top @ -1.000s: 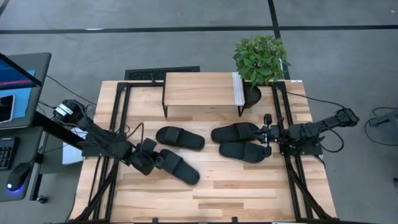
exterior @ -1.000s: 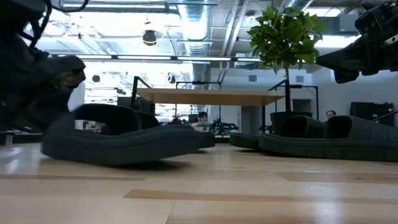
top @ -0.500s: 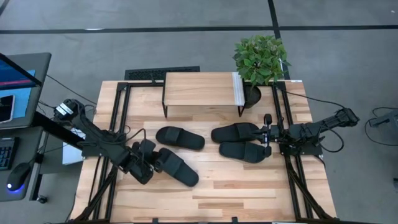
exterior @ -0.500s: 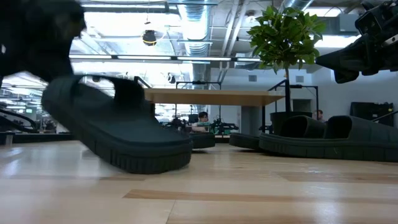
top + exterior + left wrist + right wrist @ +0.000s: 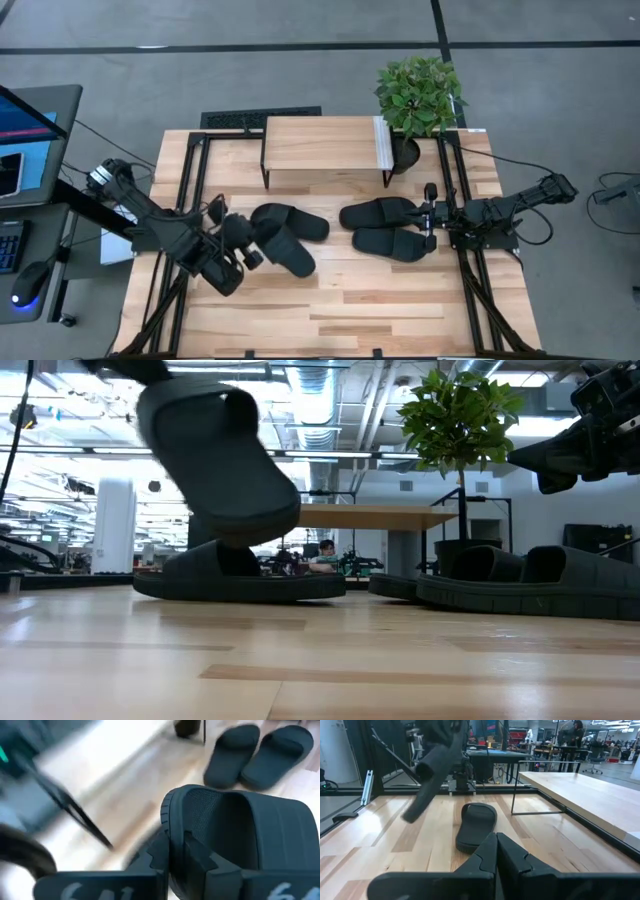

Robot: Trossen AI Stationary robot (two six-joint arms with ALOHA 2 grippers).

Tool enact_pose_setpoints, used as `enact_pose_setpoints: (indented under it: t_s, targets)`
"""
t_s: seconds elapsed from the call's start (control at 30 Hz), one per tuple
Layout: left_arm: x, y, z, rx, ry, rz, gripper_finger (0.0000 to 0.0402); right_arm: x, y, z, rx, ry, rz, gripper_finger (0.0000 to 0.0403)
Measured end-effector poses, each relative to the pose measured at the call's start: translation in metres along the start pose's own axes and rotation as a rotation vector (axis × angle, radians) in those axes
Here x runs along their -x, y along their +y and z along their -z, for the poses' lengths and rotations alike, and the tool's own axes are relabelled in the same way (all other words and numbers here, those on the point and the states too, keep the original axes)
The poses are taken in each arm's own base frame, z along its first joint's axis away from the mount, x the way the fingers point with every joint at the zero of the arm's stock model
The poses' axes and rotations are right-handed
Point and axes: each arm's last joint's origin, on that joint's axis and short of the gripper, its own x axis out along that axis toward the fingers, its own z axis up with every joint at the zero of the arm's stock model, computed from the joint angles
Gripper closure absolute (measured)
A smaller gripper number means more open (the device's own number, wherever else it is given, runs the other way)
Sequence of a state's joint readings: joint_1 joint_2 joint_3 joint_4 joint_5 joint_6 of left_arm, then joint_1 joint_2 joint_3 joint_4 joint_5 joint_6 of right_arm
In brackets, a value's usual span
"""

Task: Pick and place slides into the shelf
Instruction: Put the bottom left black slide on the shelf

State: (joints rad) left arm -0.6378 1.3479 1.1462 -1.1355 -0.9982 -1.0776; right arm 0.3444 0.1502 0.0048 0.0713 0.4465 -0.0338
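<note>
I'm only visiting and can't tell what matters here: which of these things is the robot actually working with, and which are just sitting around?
Part of the job:
- lifted slide, held by the left gripper
- three slides on the table
- shelf

Just there:
- potted plant
- right gripper, waiting shut
- monitor

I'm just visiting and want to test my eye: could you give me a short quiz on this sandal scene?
1. True or false: the left hand holds a slide sandal clear of the table.
2. How many slide sandals lie flat on the table? A) two B) three C) four
3. Fill in: the potted plant stands beside the ___.

Key: 1 true. 2 B: one near the left hand, a pair by the shut right hand. 3 shelf.
</note>
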Motion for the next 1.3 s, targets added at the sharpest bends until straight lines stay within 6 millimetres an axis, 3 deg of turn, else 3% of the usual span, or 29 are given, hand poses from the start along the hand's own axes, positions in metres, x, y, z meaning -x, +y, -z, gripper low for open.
enact_pose_setpoints:
  t_s: [0.23, 0.53, 0.77, 0.9, 1.3]
  targets:
    - [-0.005, 0.019, -0.042, -0.182, -0.017, -0.058, 0.0388, 0.0, 0.0, 0.0, 0.0, 0.0, 0.0, 0.0403]
    - [0.011, 0.073, -0.114, -0.287, -0.052, 0.036, 0.0388, 0.0, 0.0, 0.0, 0.0, 0.0, 0.0, 0.0403]
    - [0.02, 0.11, -0.155, -0.421, -0.148, 0.214, 0.0388, 0.0, 0.0, 0.0, 0.0, 0.0, 0.0, 0.0403]
    - [0.014, 0.13, -0.169, -0.428, -0.21, 0.316, 0.0389, 0.0, 0.0, 0.0, 0.0, 0.0, 0.0, 0.0403]
    - [-0.023, 0.202, -0.183, -0.401, -0.269, 0.368, 0.039, 0.0, 0.0, 0.0, 0.0, 0.0, -0.001, 0.0403]
